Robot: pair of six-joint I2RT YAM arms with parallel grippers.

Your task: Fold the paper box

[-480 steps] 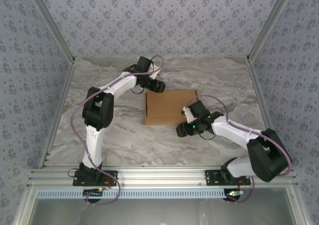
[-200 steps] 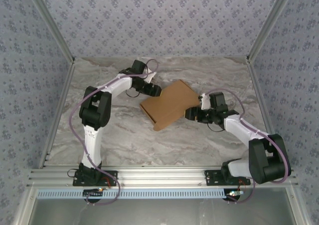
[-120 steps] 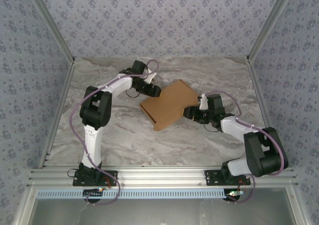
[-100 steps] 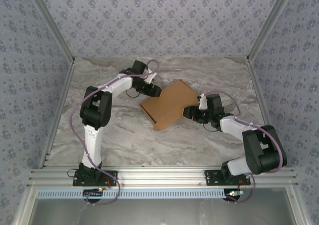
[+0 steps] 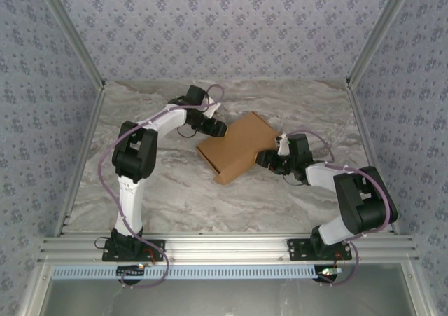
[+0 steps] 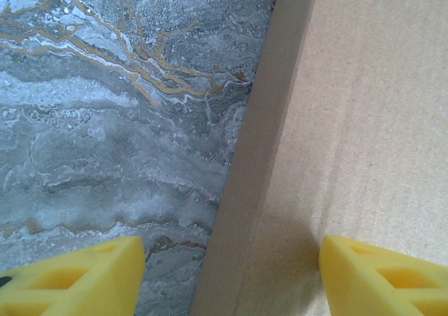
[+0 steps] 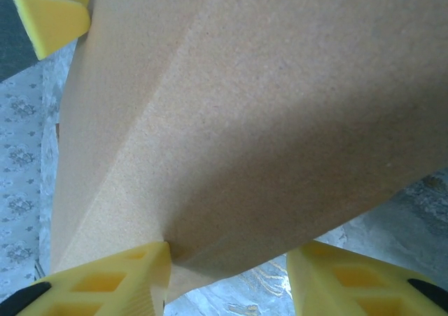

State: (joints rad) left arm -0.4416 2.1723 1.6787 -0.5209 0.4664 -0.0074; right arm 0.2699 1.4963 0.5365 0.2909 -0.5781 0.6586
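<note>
Looking down on the paper box (image 5: 234, 148), lying flat and skewed in the middle of the marble table (image 5: 175, 197) between the two arms. Catching the left gripper (image 5: 218, 129) at its far-left edge, jaws apart and straddling that edge, one yellow fingertip (image 6: 70, 277) over marble and the other over cardboard. Picking out the right gripper (image 5: 263, 158) at the near-right edge, jaws apart there too, one pad (image 7: 105, 281) touching the cardboard, the other clear of it across a strip of marble.
</note>
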